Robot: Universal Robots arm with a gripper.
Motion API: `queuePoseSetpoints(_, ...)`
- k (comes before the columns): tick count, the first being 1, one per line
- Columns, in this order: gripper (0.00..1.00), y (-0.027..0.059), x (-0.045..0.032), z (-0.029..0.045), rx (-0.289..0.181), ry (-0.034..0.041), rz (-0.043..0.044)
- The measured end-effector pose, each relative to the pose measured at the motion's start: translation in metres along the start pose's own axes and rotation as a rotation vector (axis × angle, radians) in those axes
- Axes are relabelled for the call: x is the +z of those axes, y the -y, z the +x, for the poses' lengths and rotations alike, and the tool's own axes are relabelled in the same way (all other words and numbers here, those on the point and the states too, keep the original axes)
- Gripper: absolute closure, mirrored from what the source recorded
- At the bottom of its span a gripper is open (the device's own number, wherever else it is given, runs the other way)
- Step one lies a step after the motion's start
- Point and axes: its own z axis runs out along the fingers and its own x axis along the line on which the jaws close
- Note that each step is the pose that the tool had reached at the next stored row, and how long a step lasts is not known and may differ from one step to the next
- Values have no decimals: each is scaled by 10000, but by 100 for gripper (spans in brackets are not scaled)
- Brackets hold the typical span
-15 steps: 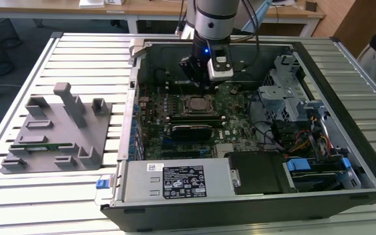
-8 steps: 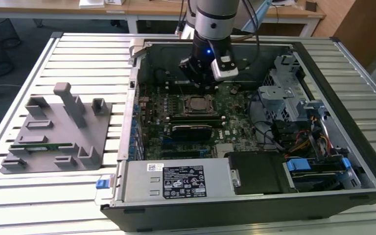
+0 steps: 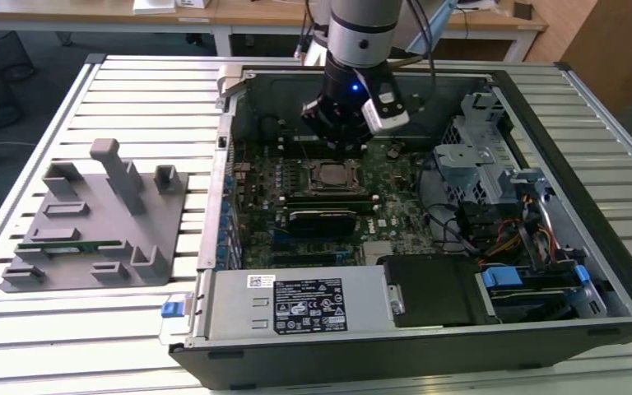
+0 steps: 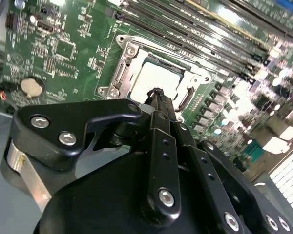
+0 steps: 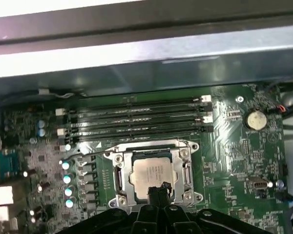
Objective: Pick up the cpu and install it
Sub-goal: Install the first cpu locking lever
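The cpu (image 5: 147,170) lies flat in the metal-framed socket (image 5: 118,171) on the green motherboard, its silver top facing up. In the second wrist view the cpu (image 4: 156,77) shows just past the black fingertips. My gripper (image 5: 158,188) hangs close over the cpu's near edge, its two thin fingers pressed together with nothing between them. In the exterior view the gripper (image 3: 344,146) reaches down into the open computer case, just behind the cpu (image 3: 331,174).
Memory slots (image 5: 136,117) run beside the socket. A coin battery (image 5: 255,118) sits on the board. The case walls (image 3: 224,164), a drive cage (image 3: 480,156) and the power supply (image 3: 294,300) ring the board. A grey fixture (image 3: 91,222) holding a green memory stick (image 3: 69,245) lies outside.
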Motion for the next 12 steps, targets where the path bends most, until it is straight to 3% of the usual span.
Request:
queuePoseSetpoints(4,89,4,4,40,-457,3,12)
queuePoseSetpoints(6,89,12,6,120,-463,3,15)
queuePoseSetpoints(7,89,20,9,197,-470,3,15)
queuePoseSetpoints(12,89,37,15,377,-481,5,16)
